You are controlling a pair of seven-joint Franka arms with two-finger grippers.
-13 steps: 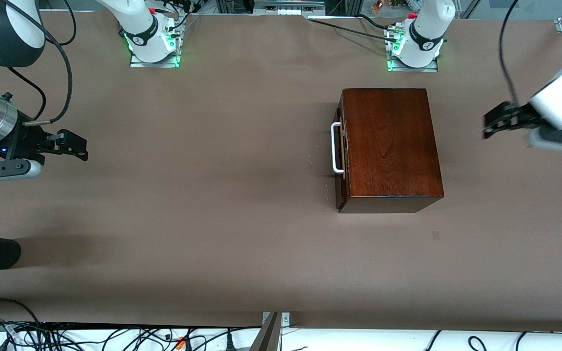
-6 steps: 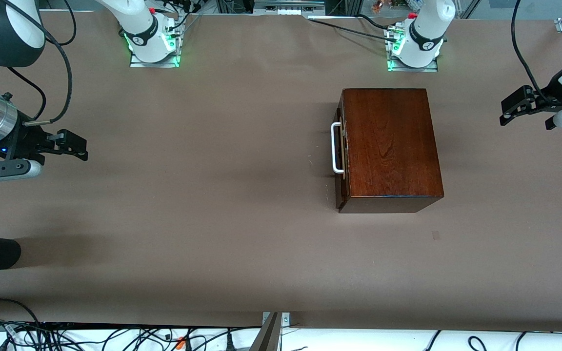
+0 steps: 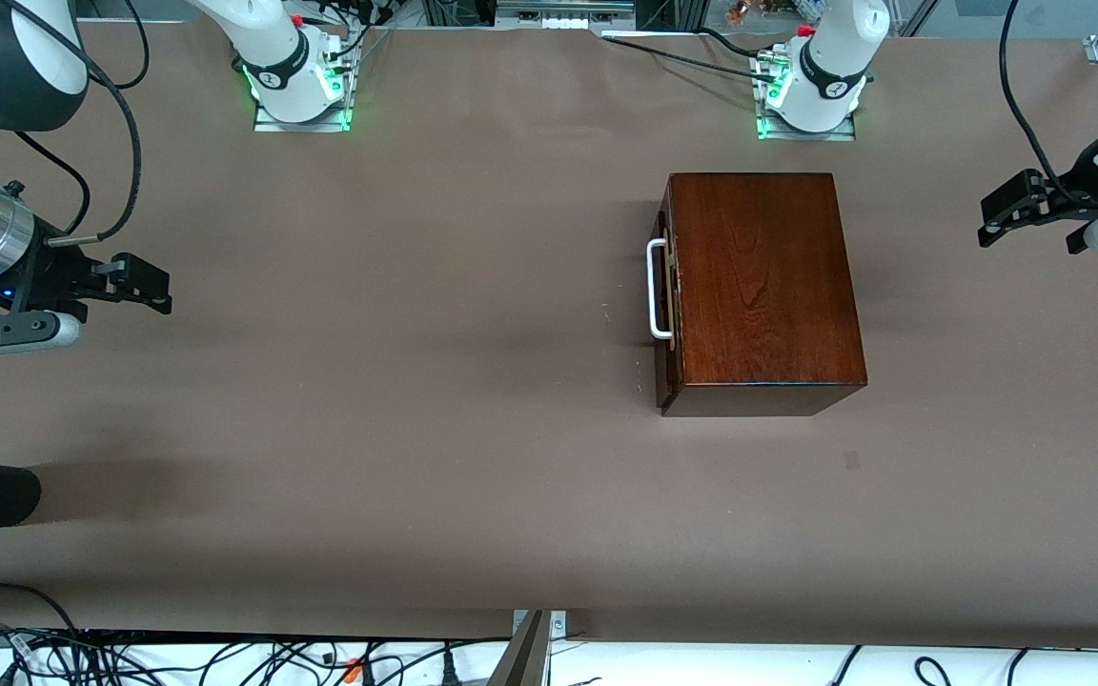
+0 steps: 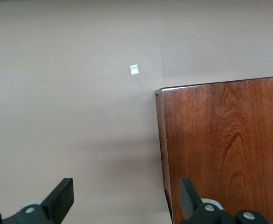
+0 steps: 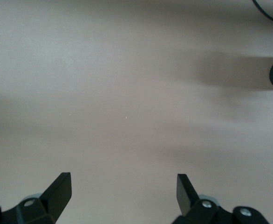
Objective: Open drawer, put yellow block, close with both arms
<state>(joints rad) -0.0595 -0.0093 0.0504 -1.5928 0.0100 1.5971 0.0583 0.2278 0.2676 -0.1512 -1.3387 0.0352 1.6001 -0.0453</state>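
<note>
Front view: the drawer [image 3: 665, 291] sits shut in its mahogany box [image 3: 759, 286] near the left arm's base, white handle [image 3: 656, 290] facing the table's middle. Left gripper [image 3: 1011, 210] hovers spread wide, empty, over the table's [image 3: 416, 381] left-arm edge. Right gripper [image 3: 134, 283] waits, also wide and empty, over the right-arm edge. No yellow block shows.

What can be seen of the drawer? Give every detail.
The drawer is shut, its dark reddish-brown front flush with the glossy mahogany-coloured box that holds it. Only that front and its white U-shaped bar handle show; the inside is hidden. The handle faces the right arm's end of the table. The box stands flat on the table, toward the left arm's end. Nothing touches the drawer: the left claw and the right claw both hang open, well clear of it.
</note>
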